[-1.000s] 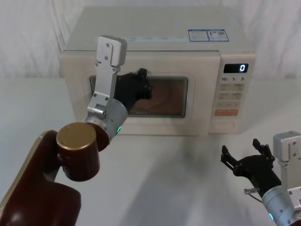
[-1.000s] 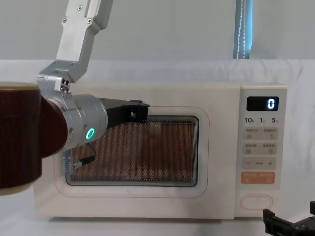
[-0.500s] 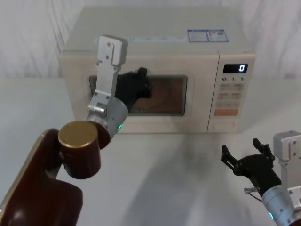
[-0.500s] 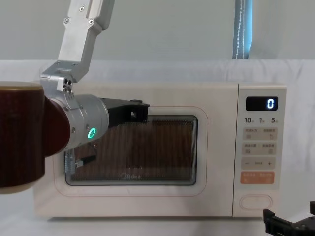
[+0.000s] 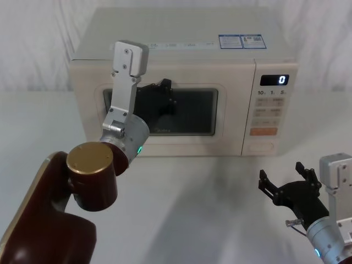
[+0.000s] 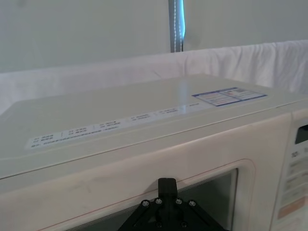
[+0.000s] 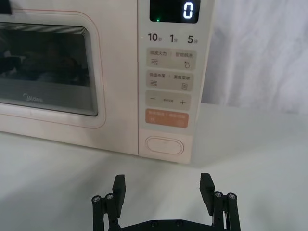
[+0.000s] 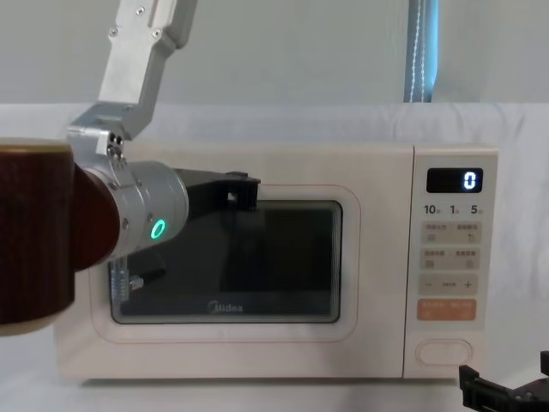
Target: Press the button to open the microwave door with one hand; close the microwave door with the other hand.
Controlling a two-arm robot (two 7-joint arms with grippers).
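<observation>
Right claw (image 5: 289, 190) low over white worktop (image 5: 209, 209), fingers spread, holding nothing, button (image 7: 165, 145) beyond it on microwave (image 5: 181, 88), left claw (image 5: 164, 99) against closed microwave door (image 5: 190, 140), finger spread cannot tell

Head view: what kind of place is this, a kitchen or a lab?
Likely a staged test setup, not a kitchen: the microwave sits alone on a white-covered table, with white cloth draped behind.

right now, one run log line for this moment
left gripper: at microwave door | door: shut | right gripper: open, low before button | display: 0
</observation>
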